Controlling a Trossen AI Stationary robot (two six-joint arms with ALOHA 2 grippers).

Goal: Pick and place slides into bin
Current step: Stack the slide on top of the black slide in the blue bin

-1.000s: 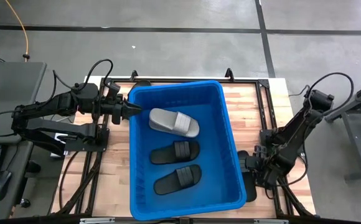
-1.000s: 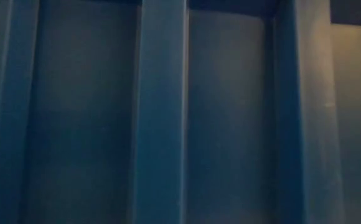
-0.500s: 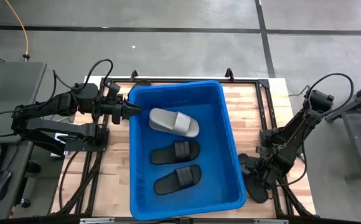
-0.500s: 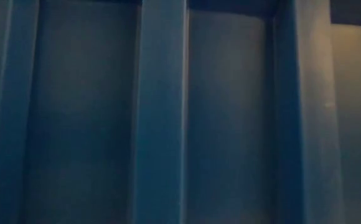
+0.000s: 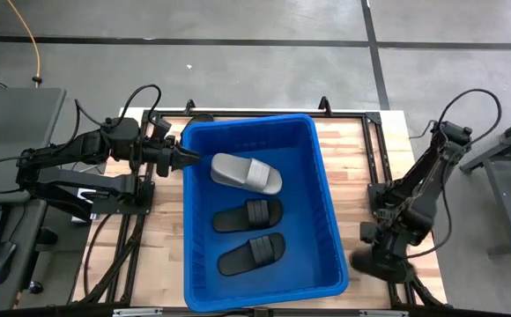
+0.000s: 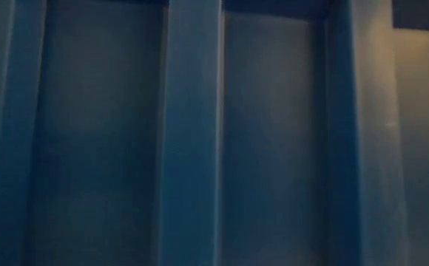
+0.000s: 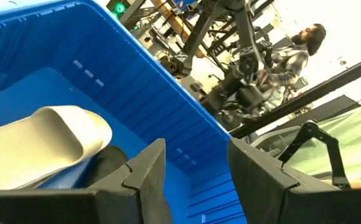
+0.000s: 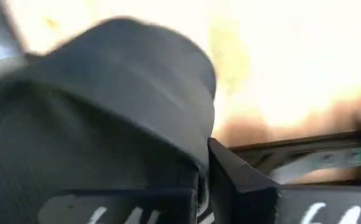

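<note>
The right arm (image 5: 423, 185) folds down steeply beside the bin (image 5: 326, 216), its elbow raised over the wooden table (image 5: 361, 154) and its wrist dropped toward the table's near edge, just off the bin's near right corner. The right gripper (image 5: 374, 261) sits low there, and its wrist view is filled by a black slide (image 8: 106, 106) pressed close against the fingers (image 8: 243, 186), the strap bulging over them. One finger lies against the slide's side, and the claw is clamped on the slide.

On the bin's other side, the left arm (image 5: 70, 158) reaches out level, with the left gripper (image 5: 189, 158) poised at the rim of the far left corner, pointing inward. Its fingers (image 7: 146, 177) stand parted with nothing between them, and past them the left wrist view takes in the blue wall and a grey slide (image 7: 37, 143).

Inside the bin lie three slides. The grey slide (image 5: 247, 173) rests nearest the left gripper, just beyond its tips, angled across the far half of the floor. Two black slides (image 5: 249, 214) (image 5: 252, 254) lie side by side nearer the middle and near end, well apart from either claw.

The low view shows only the bin's ribbed outer wall (image 6: 192, 133). Beyond the bin's rim, a person (image 7: 292, 56) is visible in the room behind the table.
</note>
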